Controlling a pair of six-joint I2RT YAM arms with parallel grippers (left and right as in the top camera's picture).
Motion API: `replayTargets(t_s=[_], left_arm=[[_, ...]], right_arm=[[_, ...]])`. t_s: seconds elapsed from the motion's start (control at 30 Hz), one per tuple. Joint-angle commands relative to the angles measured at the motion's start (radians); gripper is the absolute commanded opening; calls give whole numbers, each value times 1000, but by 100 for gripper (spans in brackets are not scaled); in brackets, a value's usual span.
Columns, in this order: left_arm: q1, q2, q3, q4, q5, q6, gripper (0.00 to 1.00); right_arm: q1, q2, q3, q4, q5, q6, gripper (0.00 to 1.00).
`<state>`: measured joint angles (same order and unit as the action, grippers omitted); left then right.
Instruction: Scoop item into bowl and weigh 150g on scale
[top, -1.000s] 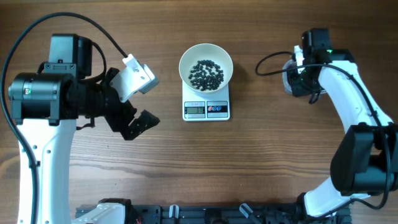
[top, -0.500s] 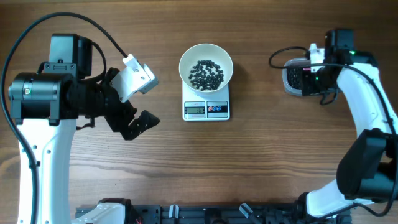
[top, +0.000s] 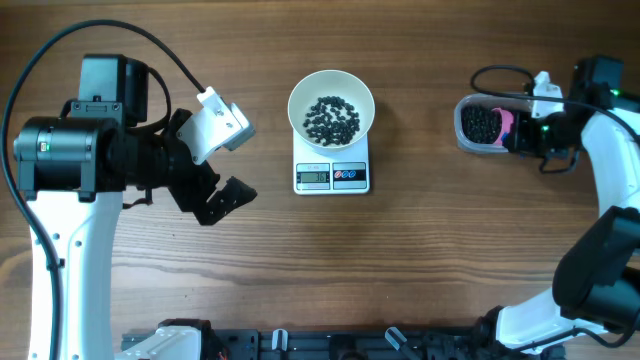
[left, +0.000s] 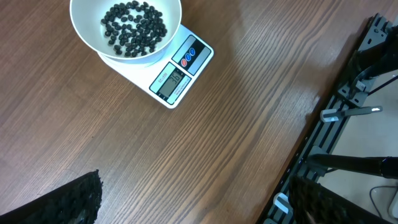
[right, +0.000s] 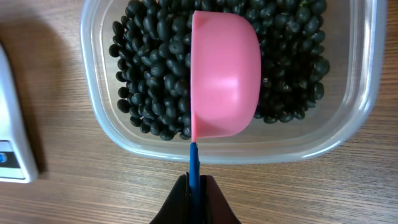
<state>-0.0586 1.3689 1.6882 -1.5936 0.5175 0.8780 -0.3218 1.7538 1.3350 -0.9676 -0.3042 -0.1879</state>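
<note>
The white bowl (top: 299, 96) stands on the white scale (top: 332, 176) at the table's middle, with a thin layer of the black item (top: 331, 118) inside. The left wrist view shows the same bowl (left: 175, 18) and scale (left: 186, 62) ahead. My left gripper (top: 215, 186) hangs open and empty left of the scale, its fingertips (left: 69, 202) far apart. My right gripper (right: 194, 186) is shut on the blue handle (right: 193, 158) of a pink scoop (right: 225, 74). The scoop shows its rounded back over the black item (right: 149, 74) in a clear tub (right: 99, 124).
The clear tub (top: 463, 125) sits at the table's right side, with the pink scoop (top: 505, 125) and right gripper (top: 522, 136) at its right end. A black rail (left: 348, 99) runs along the table's near edge. Bare wood lies between scale and tub.
My right arm has swung to the right with the scoop, uncovering the tub and its black heap. The left arm, bowl and scale have not moved.
</note>
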Motion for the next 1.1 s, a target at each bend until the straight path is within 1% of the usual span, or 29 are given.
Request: replayTargets(t_s=[0.0,0.17,0.33,0.47,0.7,1.07], left_arm=[[6,-9,11,-1,-3,12,100],[6,-9,11,-1,-3,12,100],[6,-9,11,-1,-3,12,100],[6,-9,11,-1,-3,12,100],[6,-9,11,-1,-3,12,100],[6,-9,11,-1,-3,12,100]], right_arm=[[-43,-17,-10,-31,-92,-23,4],[-71,-17,-11,-40,-166,-45,4],[-70,-13,-15,-46,-172,-45,4],[-70,3,-16,-44,-215,-46,4],[-70,48,-16,-39,-221,-45,5],[-71,68,-19,-10,-222,-44,4]])
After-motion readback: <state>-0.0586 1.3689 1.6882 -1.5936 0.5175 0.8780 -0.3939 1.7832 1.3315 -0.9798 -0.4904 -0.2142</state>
